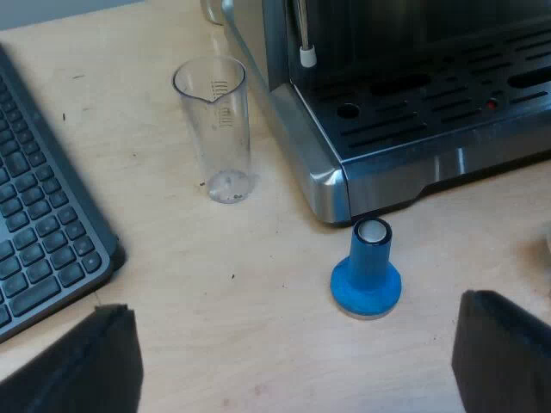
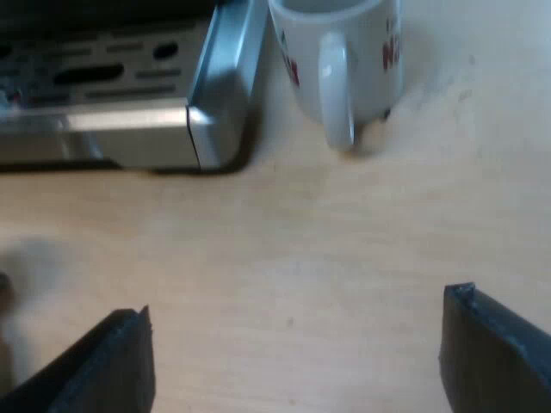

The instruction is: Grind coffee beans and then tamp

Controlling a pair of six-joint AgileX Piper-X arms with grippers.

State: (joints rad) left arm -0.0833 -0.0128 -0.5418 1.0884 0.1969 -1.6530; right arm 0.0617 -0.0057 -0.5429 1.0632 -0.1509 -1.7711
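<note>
A blue tamper [image 1: 368,274] stands upright on the wooden table, close to the corner of the espresso machine's drip tray [image 1: 448,120]. My left gripper [image 1: 297,361] hovers open above the table, its black fingers [image 1: 86,361] wide apart, the tamper a little beyond them. A clear measuring glass [image 1: 215,129] stands upright beside the machine's side. My right gripper [image 2: 293,361] is open over bare table, with a white mug [image 2: 340,60] with red print standing beyond it by the machine's drip tray corner [image 2: 215,112].
A dark keyboard [image 1: 39,224] lies on the table near the measuring glass. A steam wand tip [image 1: 306,53] hangs over the drip tray.
</note>
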